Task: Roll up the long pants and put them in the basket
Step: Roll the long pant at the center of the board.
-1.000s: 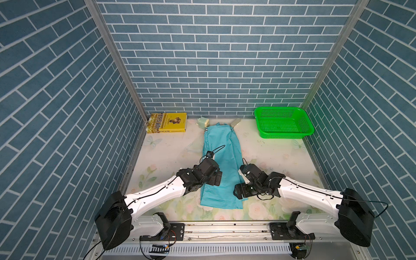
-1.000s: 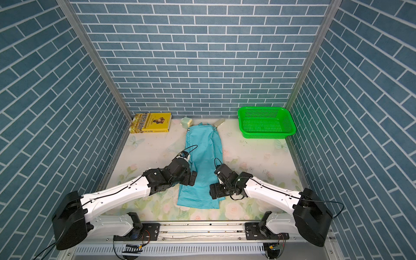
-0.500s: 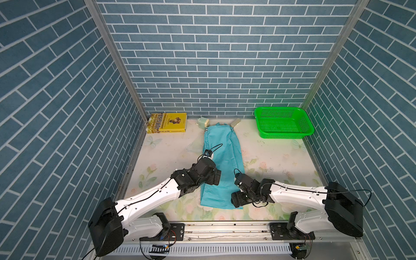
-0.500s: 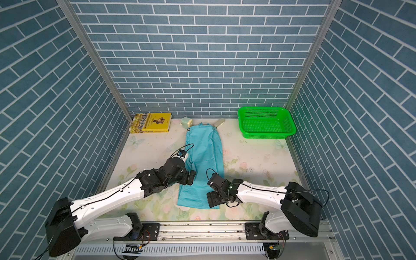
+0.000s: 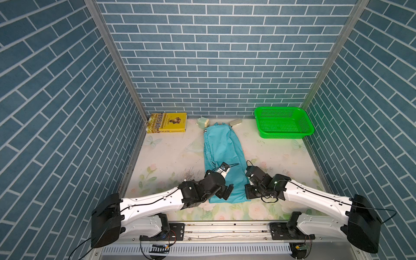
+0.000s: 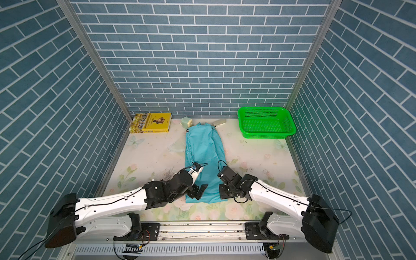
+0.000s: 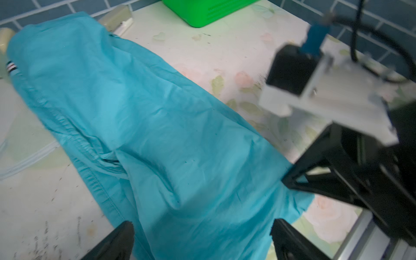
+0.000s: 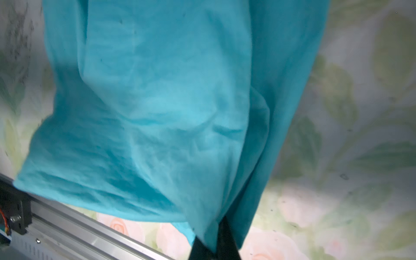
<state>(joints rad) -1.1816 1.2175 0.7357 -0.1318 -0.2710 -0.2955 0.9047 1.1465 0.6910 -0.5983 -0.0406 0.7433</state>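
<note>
The long pants (image 5: 222, 155) (image 6: 203, 150) lie lengthwise on the table, turquoise, with the striped waistband at the far end and the hem toward the front. My right gripper (image 5: 248, 194) (image 6: 224, 193) (image 8: 216, 244) is shut on the near right hem corner, and the cloth (image 8: 168, 108) drapes up from its jaws. My left gripper (image 5: 221, 194) (image 6: 197, 192) (image 7: 202, 227) stands open just above the near left part of the hem, with cloth (image 7: 157, 135) showing between its fingertips (image 7: 126, 227). The right gripper's hold on the cloth edge also shows in the left wrist view.
A yellow book (image 5: 167, 122) lies at the back left and a green basket (image 5: 286, 135) at the back right. Two small pale objects (image 5: 203, 122) (image 5: 235, 122) sit by the waistband. The metal front rail (image 5: 225, 227) runs in front of the hem.
My right gripper has gone from open to shut on the pants' near right hem corner. The left gripper has slid toward the front hem and stayed open.
</note>
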